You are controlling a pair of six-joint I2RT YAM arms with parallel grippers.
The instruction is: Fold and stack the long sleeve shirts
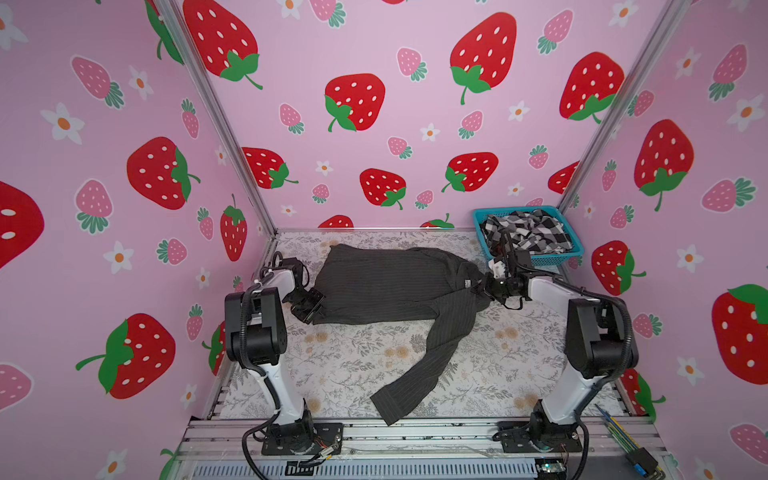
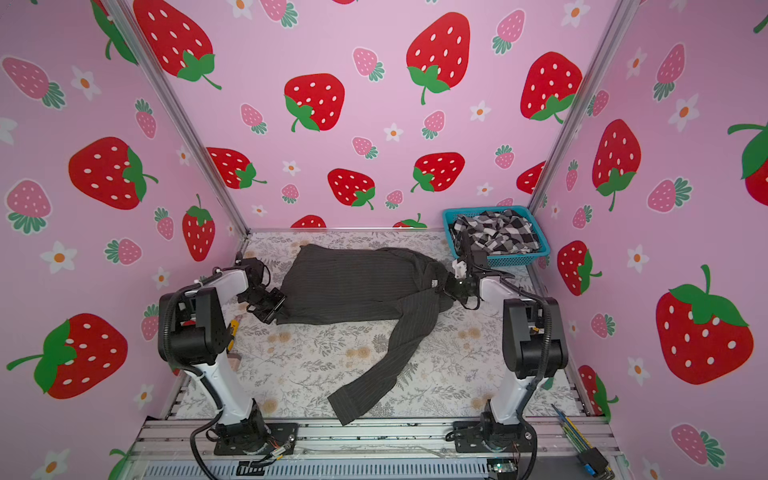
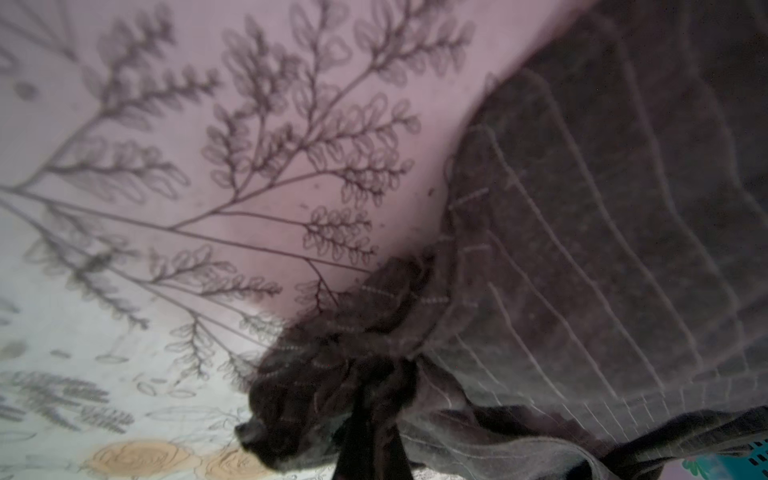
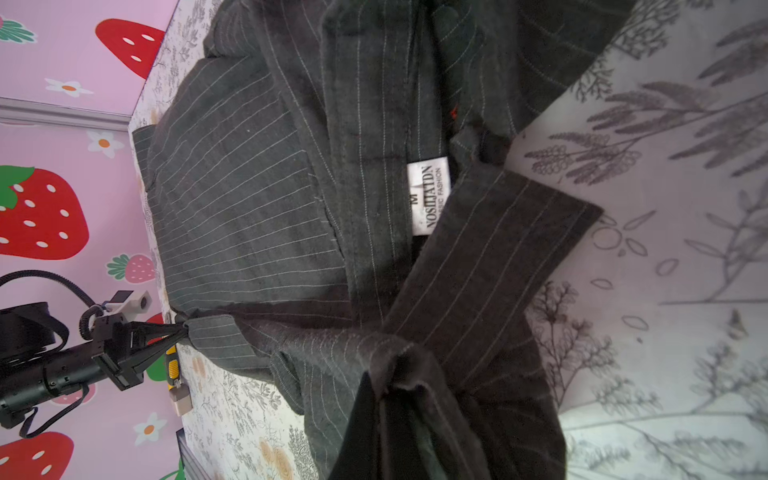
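Flower-printed cloth covers the surface [image 1: 353, 365], and the grey pinstriped shirt [image 1: 386, 282] lies spread across its far half, one sleeve [image 1: 419, 374] trailing toward the near edge. The left tool [image 1: 316, 309] is clamped on the hem corner. The right tool [image 1: 485, 286] is clamped on bunched cloth by the collar, near the label [image 4: 428, 195]. This looks like a straightening or first fold. Next, both arms should travel together, then the loose sleeve needs tucking in. The checked shirt [image 1: 528, 232] sits crumpled in the blue basket [image 1: 552, 259] at the far right corner.
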